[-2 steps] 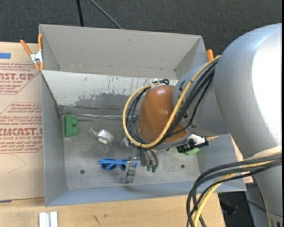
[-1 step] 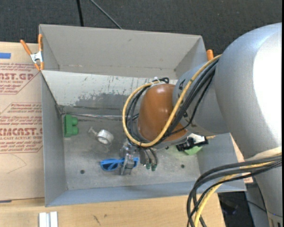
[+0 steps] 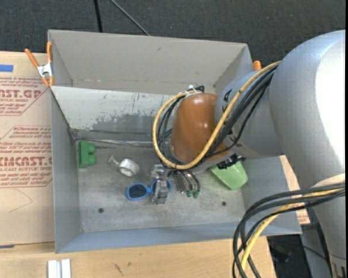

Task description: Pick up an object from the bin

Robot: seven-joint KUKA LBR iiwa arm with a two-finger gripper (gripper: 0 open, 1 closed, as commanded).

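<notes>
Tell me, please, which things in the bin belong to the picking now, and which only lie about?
Job in hand: end effector; blue ring-shaped piece right beside it, mid-floor; grey metal bin.
Lying about: green block at the left wall; small silvery piece; pale green thing by the arm.

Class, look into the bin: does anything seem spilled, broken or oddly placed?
Nothing stands out. The green plastic block, small silver metal piece, blue oval ring and pale green plastic cup lie loose and apart on the floor of the grey metal bin; the arm partly hides the cup.
</notes>
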